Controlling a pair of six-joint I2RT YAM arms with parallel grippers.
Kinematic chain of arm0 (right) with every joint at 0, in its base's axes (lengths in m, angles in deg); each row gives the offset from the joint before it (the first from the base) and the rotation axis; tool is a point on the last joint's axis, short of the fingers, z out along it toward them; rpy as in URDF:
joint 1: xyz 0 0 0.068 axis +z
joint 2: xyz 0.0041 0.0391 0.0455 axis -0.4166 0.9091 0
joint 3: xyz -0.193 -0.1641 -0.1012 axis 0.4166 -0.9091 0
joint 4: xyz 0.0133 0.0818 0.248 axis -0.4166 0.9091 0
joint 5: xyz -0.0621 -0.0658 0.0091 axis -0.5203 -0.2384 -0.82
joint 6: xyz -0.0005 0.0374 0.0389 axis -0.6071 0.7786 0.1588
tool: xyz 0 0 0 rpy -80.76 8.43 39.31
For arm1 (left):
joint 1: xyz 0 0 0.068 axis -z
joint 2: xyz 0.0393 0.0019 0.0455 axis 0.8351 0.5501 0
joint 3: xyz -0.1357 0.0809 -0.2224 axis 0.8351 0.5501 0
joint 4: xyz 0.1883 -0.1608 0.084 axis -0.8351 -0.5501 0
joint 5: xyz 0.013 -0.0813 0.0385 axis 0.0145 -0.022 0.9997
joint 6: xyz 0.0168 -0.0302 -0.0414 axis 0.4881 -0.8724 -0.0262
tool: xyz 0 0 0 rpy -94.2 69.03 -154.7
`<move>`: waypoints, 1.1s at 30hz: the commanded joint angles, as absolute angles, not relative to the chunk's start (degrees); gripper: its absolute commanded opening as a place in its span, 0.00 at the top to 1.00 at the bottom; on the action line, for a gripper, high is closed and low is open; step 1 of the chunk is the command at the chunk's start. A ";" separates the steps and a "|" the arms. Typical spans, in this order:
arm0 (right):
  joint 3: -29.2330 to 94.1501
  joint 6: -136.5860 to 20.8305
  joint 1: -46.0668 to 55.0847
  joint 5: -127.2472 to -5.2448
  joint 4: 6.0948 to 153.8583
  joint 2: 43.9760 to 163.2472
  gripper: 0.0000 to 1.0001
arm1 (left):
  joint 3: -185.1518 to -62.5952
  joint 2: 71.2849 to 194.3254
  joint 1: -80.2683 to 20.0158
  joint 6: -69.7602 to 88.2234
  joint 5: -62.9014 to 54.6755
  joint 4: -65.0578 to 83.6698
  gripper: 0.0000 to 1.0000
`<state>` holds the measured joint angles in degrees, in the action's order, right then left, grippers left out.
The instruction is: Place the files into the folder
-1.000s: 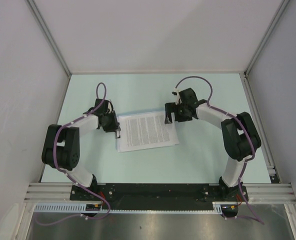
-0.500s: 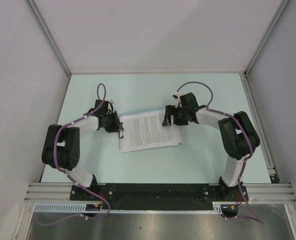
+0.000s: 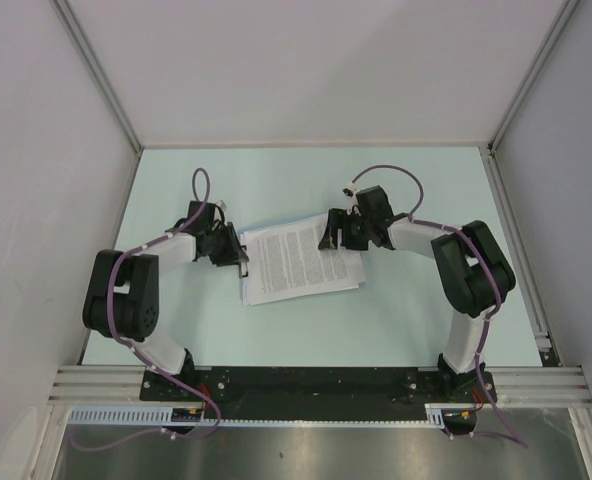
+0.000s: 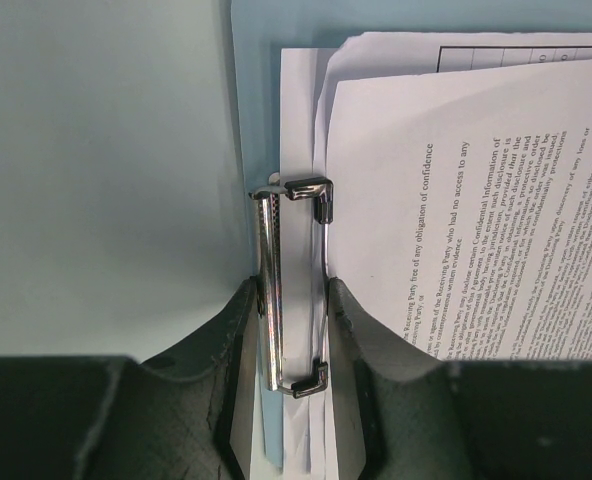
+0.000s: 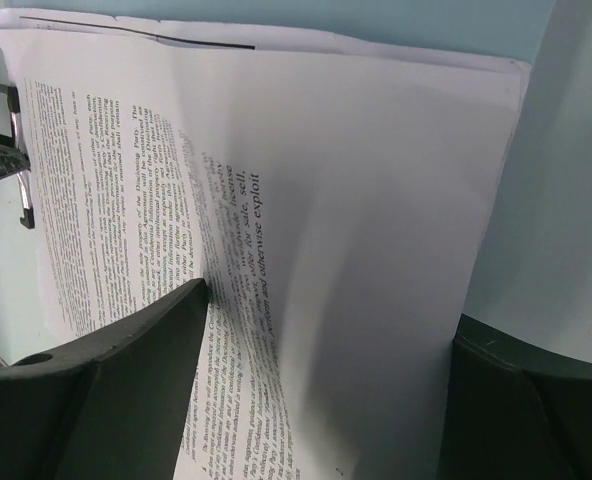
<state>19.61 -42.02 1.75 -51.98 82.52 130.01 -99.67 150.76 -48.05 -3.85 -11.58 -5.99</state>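
The files (image 3: 301,262) lie as a white printed stack in the middle of the table, on the light-blue folder (image 4: 256,100). My left gripper (image 3: 238,258) is at the stack's left edge. In the left wrist view it (image 4: 292,290) is shut on the folder's silver clip (image 4: 272,300), and the sheets' edges (image 4: 476,200) lie beside and partly under the clip wire. My right gripper (image 3: 328,240) is over the stack's right part. In the right wrist view it (image 5: 331,320) is open, one fingertip (image 5: 191,300) presses on the top sheet (image 5: 326,150), and the paper bulges up between the fingers.
The table (image 3: 406,320) is pale green and ends at grey walls on three sides. An aluminium rail (image 3: 516,215) runs along its right edge. The arm bases sit on a black bar (image 3: 306,385) at the near edge.
My right gripper has moved left over the stack and the sheets have slid a little right and turned slightly. My left gripper has shifted slightly right with the clip.
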 commanded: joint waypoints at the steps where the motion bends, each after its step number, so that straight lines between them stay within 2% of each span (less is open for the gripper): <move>1: 18.00 -40.70 2.54 -51.47 81.49 133.18 0.23 | -97.32 150.74 -48.10 -5.64 -16.77 -7.74 1.00; 10: 15.80 -39.12 1.75 -51.12 80.09 132.84 0.25 | -96.79 150.21 -49.51 -5.56 -17.74 -7.39 1.00; 13: 15.71 -39.12 1.93 -50.86 79.82 131.70 0.18 | -99.15 150.82 -48.02 -3.72 -14.06 -9.84 1.00; 16: 15.71 -39.12 1.84 -50.69 79.91 130.81 0.16 | -101.79 151.88 -45.91 -2.66 -9.04 -13.71 0.97; 17: 15.71 -38.94 1.84 -50.51 78.17 130.81 0.16 | -101.98 151.62 -45.56 -3.00 -8.25 -13.98 0.93; 18: 15.71 -38.68 1.84 -49.99 77.72 130.90 0.16 | -102.06 151.44 -45.03 -3.27 -7.72 -14.15 0.79; 24: 15.71 -38.59 1.84 -49.63 77.36 132.22 0.16 | -103.91 150.39 -43.44 -2.74 -2.10 -16.70 0.28; 27: 15.71 -38.94 1.57 -49.63 77.71 132.75 0.17 | -103.91 150.30 -43.01 -2.74 -1.57 -17.05 0.28; 33: 15.71 -39.38 1.49 -49.80 78.24 132.83 0.18 | -104.70 150.83 -40.63 -2.48 2.56 -18.90 0.40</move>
<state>17.16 -38.78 1.25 -49.18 74.45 130.73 -103.63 150.72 -42.41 -3.53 -1.98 -14.64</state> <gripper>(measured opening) 0.823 0.644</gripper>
